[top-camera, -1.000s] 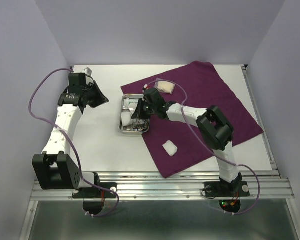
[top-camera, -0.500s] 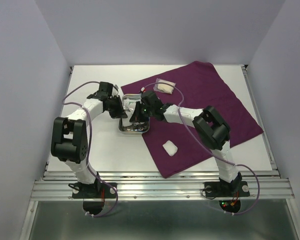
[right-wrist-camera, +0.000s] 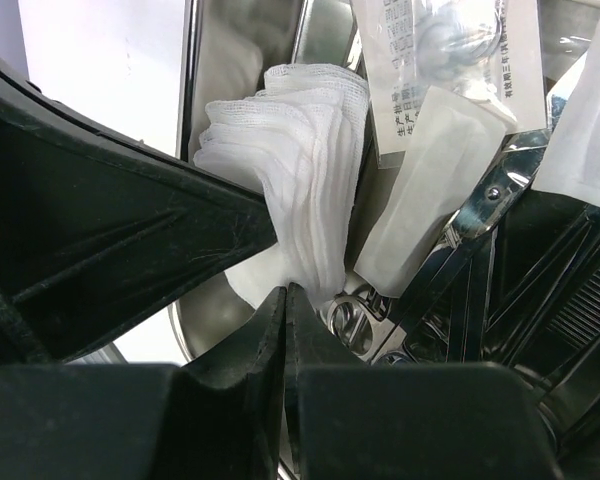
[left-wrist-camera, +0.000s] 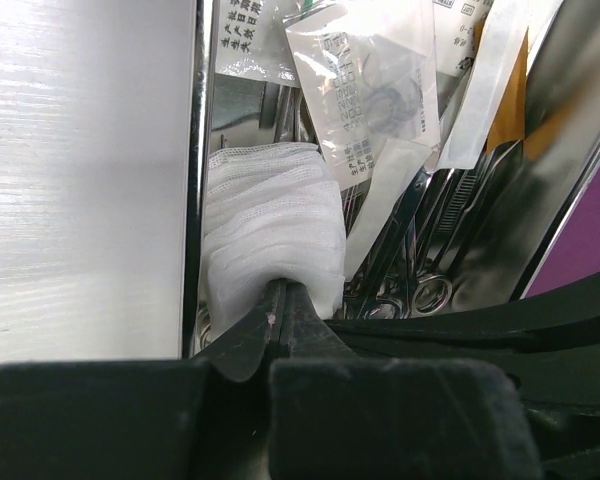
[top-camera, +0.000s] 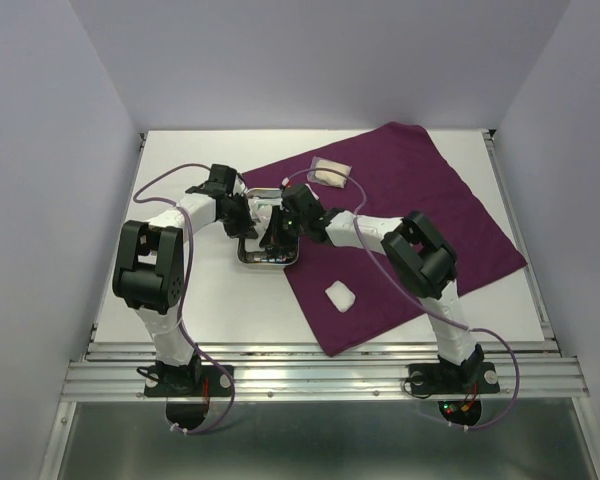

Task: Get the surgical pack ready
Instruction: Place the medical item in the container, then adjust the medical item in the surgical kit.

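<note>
While the left gripper (left-wrist-camera: pixel 282 295) and right gripper (right-wrist-camera: pixel 285 295) each clamp gauze (left-wrist-camera: pixel 270 210) in the steel tray (top-camera: pixel 260 264), a gauze square (top-camera: pixel 341 296) and packet (top-camera: pixel 330 175) lie outside on the unfolded purple cloth (top-camera: pixel 430 200).

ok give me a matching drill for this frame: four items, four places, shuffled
Items:
1. gauze stack
2. loose gauze square
3. clear packet with a white pad
4. steel tray

Places:
A. far edge of the purple cloth
B. across the cloth's left edge
C. inside the tray
D. near part of the cloth

Pairs: 1-C, 2-D, 3-A, 4-B
</note>
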